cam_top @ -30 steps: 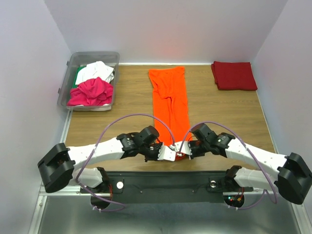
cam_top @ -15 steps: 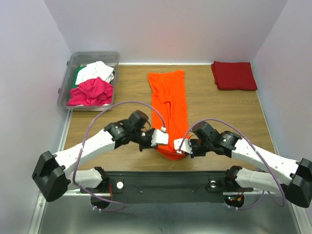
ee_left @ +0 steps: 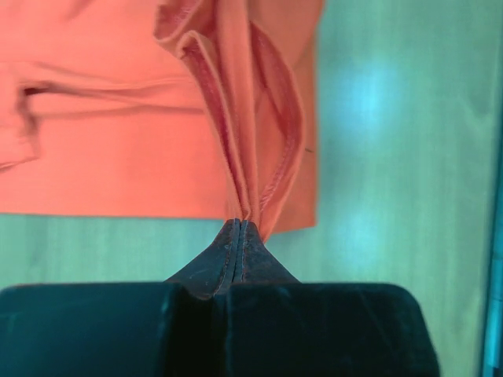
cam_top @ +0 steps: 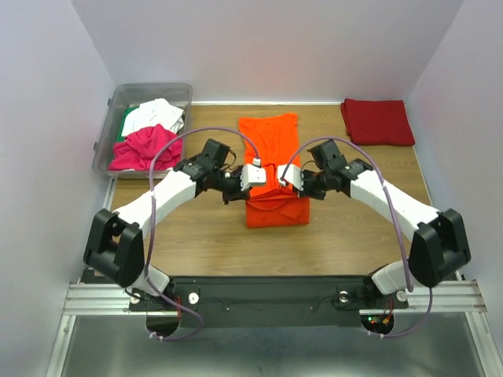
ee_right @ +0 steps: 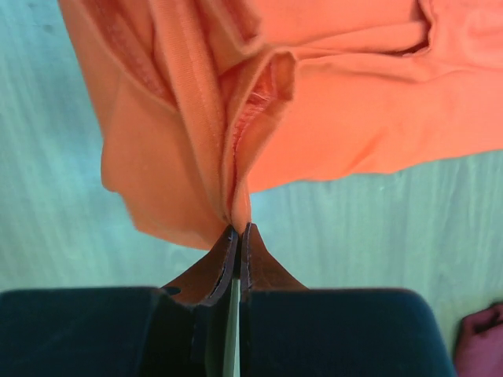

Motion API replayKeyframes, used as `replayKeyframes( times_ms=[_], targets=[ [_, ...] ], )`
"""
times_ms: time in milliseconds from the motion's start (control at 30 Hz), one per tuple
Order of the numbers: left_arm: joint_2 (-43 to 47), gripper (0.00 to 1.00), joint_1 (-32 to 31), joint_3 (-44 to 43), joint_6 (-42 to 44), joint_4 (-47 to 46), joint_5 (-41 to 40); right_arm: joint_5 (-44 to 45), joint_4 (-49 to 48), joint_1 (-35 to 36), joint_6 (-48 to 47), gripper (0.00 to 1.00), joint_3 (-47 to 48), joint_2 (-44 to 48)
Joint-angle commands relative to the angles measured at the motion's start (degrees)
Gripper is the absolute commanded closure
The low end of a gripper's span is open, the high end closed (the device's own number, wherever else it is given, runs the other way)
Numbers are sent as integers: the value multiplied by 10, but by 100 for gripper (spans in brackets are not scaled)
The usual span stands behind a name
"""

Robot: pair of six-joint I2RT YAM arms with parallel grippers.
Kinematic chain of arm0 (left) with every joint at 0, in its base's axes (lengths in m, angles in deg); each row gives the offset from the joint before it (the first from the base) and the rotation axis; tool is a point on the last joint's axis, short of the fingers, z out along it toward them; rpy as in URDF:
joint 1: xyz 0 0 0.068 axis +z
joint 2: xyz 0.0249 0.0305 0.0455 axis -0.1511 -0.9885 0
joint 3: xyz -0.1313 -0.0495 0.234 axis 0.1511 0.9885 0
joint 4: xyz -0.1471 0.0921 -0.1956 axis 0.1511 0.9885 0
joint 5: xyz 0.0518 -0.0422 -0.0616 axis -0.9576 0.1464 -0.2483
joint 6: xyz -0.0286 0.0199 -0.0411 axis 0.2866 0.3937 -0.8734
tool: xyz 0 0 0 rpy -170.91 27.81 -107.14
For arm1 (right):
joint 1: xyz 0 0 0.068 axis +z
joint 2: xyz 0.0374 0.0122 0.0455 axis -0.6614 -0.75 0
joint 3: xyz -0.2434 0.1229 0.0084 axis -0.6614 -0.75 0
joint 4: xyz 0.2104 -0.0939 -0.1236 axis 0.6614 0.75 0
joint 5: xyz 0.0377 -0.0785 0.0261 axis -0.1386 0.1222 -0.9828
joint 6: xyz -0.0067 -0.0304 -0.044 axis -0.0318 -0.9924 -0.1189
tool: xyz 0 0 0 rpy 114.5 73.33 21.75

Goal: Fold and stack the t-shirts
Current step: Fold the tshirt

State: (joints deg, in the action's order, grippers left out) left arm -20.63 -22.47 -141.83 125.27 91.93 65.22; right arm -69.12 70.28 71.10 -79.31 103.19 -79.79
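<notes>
Two claws meet over the middle of the counter (cam_top: 196, 232), and both are pressed together on cloth. The left claw (cam_top: 253, 174) pinches a bunched hem of the bright orange t-shirt (cam_top: 271, 133), and the right claw (cam_top: 284, 176), just beside it to its right, pinches another gathered fold of the same shirt. In each wrist view the dark fingertips close to a thin line, with the stitched orange edge rising straight out from between them. The orange shirt lies lengthwise on the wood, its near part doubled back so that a folded edge sits on the counter just nearer the arm bases than the two claws, while its far part stretches flat beyond them. Well off to the right of the right claw and farther back, the dark red t-shirt (cam_top: 378, 121) lies folded in a neat square near the far corner. Well to the left of the left claw stands the clear plastic bin (cam_top: 104, 141), holding a crumpled magenta t-shirt (cam_top: 145, 149) at its near end, a white t-shirt (cam_top: 159, 115) behind that, and a sliver of a green t-shirt (cam_top: 124, 126) along its left wall
</notes>
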Motion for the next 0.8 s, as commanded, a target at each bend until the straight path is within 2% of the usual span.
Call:
replayKeyframes(
  times_ms=[0,233,600,667,700,733,767],
  targets=[
    [-49,100,34,-69,30,-2,12,-30,-12,-31,-65,99,72,-69],
    [-169,100,88,-183,40,12,20,-41,-13,-80,-99,99,185,-192],
    [-314,100,119,-319,26,-2,3,-49,-19,-116,-103,99,318,-336],
    [-330,97,119,-332,13,-12,-7,-41,-22,-117,-98,88,331,-350],
    [-342,91,121,-346,10,-12,-16,-38,-26,-118,-93,79,333,-353],
    [-347,79,122,-353,7,-10,-21,-29,-29,-118,-79,63,338,-354],
    [-350,76,123,-360,4,-9,-22,-26,-30,-119,-71,56,342,-354]
  ],
)
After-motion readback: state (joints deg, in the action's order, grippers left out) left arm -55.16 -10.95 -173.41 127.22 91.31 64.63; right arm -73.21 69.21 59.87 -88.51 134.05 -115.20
